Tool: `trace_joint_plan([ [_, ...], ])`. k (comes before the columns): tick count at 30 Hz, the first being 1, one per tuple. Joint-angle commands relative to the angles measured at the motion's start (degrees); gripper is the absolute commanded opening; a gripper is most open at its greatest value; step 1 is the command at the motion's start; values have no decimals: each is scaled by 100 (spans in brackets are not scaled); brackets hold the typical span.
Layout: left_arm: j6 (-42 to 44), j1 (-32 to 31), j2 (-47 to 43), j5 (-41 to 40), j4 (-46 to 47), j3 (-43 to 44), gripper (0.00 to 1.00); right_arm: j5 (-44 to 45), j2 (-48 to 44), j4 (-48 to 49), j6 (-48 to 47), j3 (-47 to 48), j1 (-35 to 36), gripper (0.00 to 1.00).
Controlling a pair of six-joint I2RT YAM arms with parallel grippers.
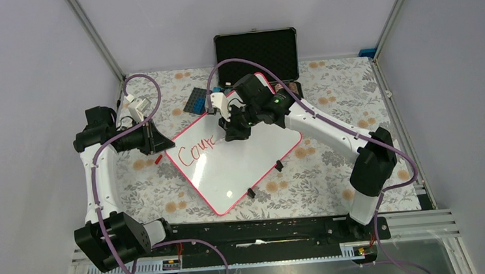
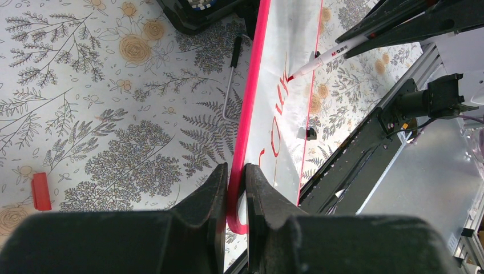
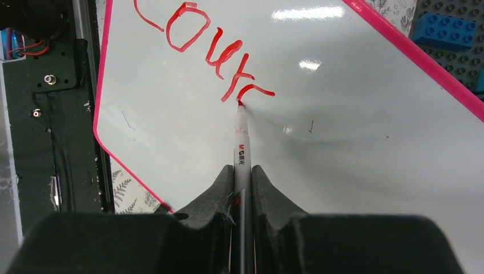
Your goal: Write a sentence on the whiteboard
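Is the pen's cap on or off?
Off. The pen in the right pincer presses its bare red tip on the whiteboard.

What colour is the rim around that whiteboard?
Bright pink. The rim of the whiteboard shows best in the right wrist view.

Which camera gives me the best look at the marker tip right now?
The right wrist view: the marker runs straight up from the end effector, its tip touching the whiteboard at the end of the red writing. The left wrist view shows it small and side-on. From the top camera the arm hides it.
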Motion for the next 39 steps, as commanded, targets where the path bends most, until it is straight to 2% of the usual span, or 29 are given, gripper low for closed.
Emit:
trace_joint_plan([
  [1, 68, -29, -70, -73, -8, -93, 0, 351, -172, 30, -171, 102, -93, 0],
  [28, 72, -33, -90, -87, -3, -106, 0, 294, 174, -98, -108, 662, -159, 0],
  [39, 78, -31, -72, -73, -11, -83, 0, 204, 52, -195, -178, 354, -94, 0],
])
